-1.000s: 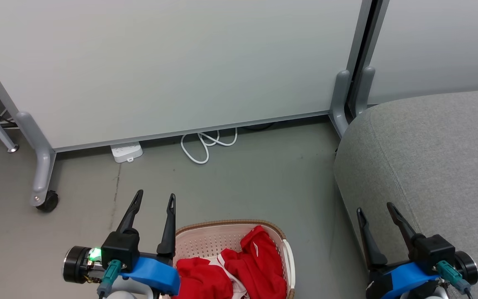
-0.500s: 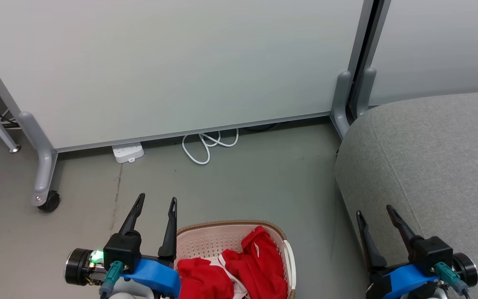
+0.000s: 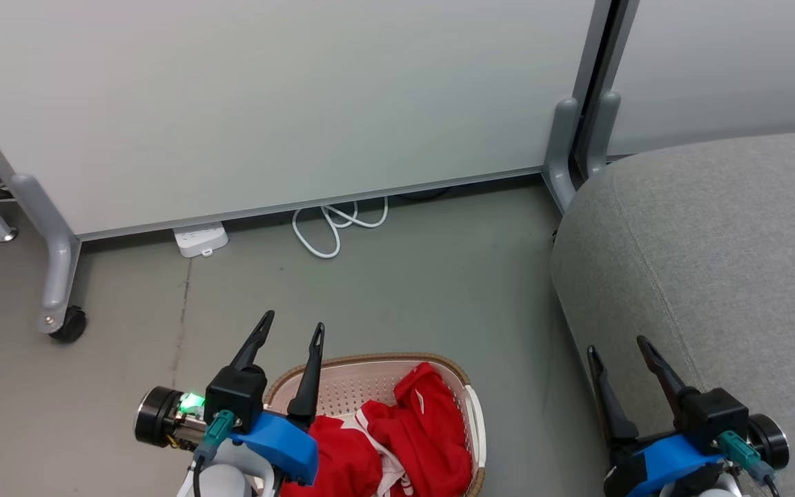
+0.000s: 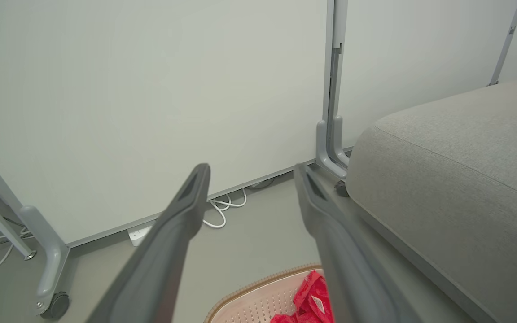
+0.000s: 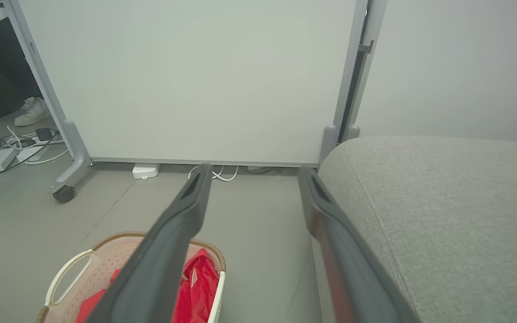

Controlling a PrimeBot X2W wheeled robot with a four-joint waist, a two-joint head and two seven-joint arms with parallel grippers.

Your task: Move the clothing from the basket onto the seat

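Opening step: our left gripper [image 3: 295, 320] hovers over the left rim of the basket [image 3: 397, 359], its 2 fingers spread wide and holding nothing. The basket sits on the floor [image 3: 439, 290], below the fingertips and to their right. The clothing [image 3: 419, 428], red fabric with white trim, lies heaped inside the basket, behind and to the right of those fingertips, none of it lifted yet. Our right gripper [image 3: 615, 344], equally wide and empty, hangs at the edge of the grey seat [image 3: 715, 241], which spreads away ahead of it and to its right. As we judge it, the next move calls for the left gripper to tip down into the basket, close on a fold of red fabric and carry it right, onto the seat.
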